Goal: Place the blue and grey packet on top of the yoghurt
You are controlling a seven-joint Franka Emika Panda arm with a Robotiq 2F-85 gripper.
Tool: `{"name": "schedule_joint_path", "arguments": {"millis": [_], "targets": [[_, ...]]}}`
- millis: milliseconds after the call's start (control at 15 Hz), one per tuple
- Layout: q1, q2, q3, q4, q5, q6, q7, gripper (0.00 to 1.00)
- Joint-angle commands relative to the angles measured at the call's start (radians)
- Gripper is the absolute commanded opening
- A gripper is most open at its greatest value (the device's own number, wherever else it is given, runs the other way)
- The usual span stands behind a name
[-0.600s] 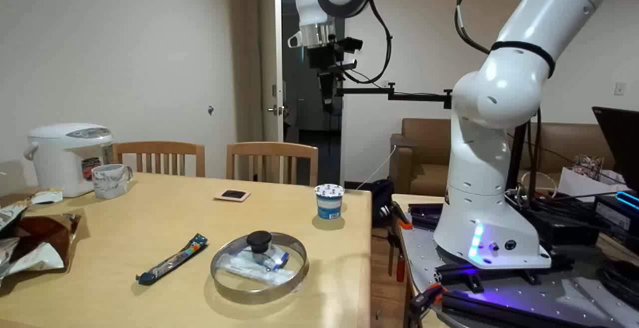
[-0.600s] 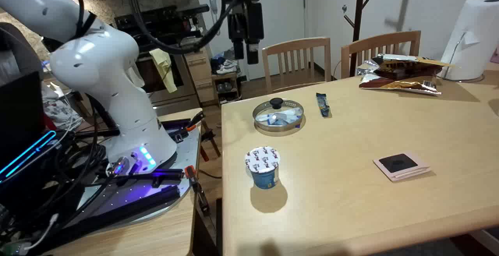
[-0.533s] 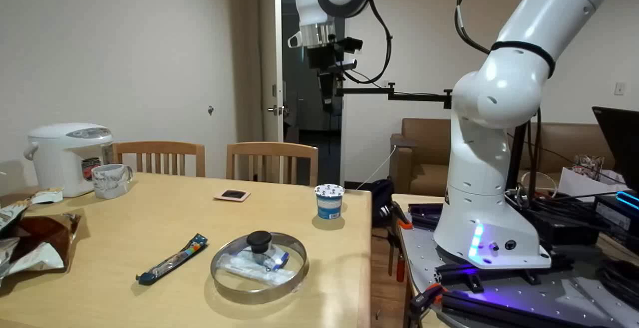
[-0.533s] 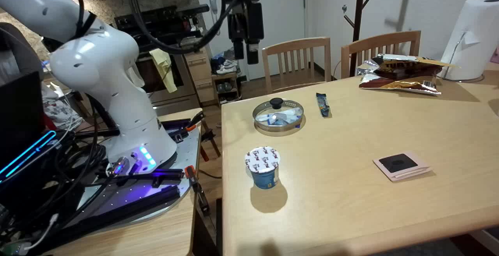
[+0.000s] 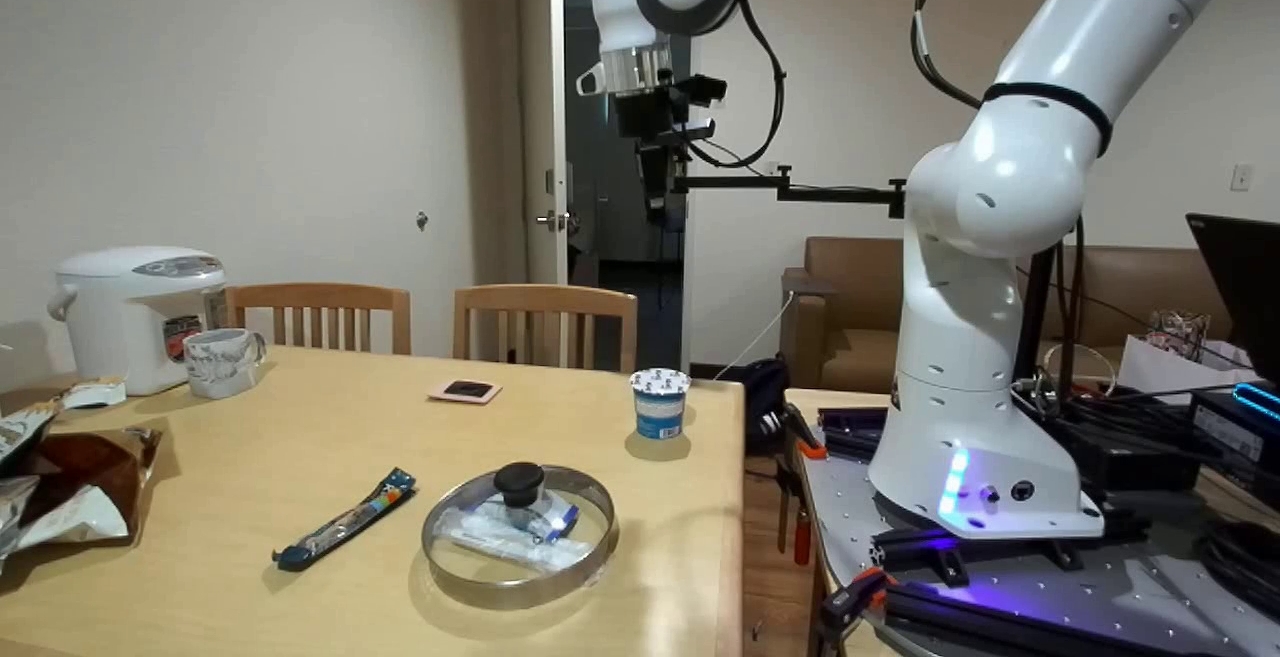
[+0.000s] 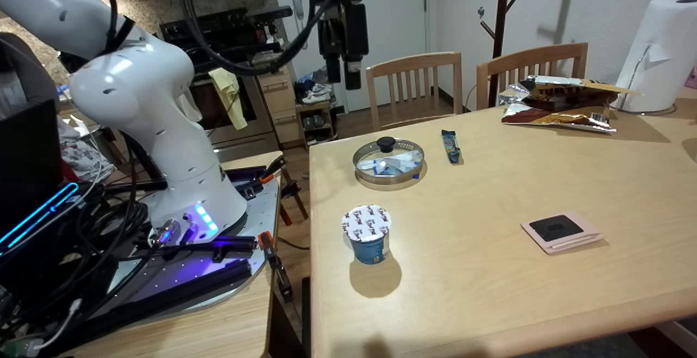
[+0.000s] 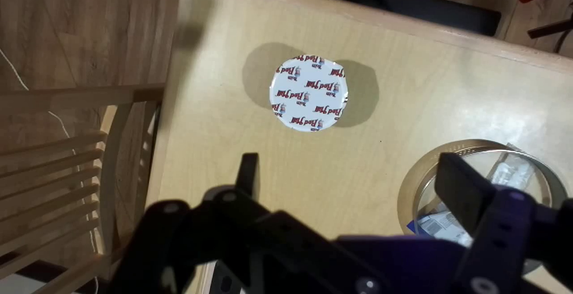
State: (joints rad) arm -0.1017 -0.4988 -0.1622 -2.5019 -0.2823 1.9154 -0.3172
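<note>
Gaping wide, the pincer hovers; "Red Mill" repeats atop the yoghurt; the packet lies apart.

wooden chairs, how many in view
4: in an exterior view, left pale wooden slatted chair and right one beyond the pale wooden table; along its opposite side, left one and right one. Others may be hidden.

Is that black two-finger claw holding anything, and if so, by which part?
No, nothing: the claw stands open; the long, flat, blue and grey packet lies on the pale wooden table.
</note>
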Motion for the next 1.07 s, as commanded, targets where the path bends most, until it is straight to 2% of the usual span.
{"name": "schedule_joint_path", "arguments": {"millis": [0,200,467,1000], "targets": [[0.001,0.003,0.003,0.002,-0.005,-0.002,0.005,1.00],[0.015,0.009,0.000,0.000,0.001,0.033,-0.017,1.00],[0.054,0.045,-0.011,0.006,0.040,0.154,-0.052,1.00],[0.119,0.211,-0.015,0.056,0.161,0.478,-0.100,1.00]]}}
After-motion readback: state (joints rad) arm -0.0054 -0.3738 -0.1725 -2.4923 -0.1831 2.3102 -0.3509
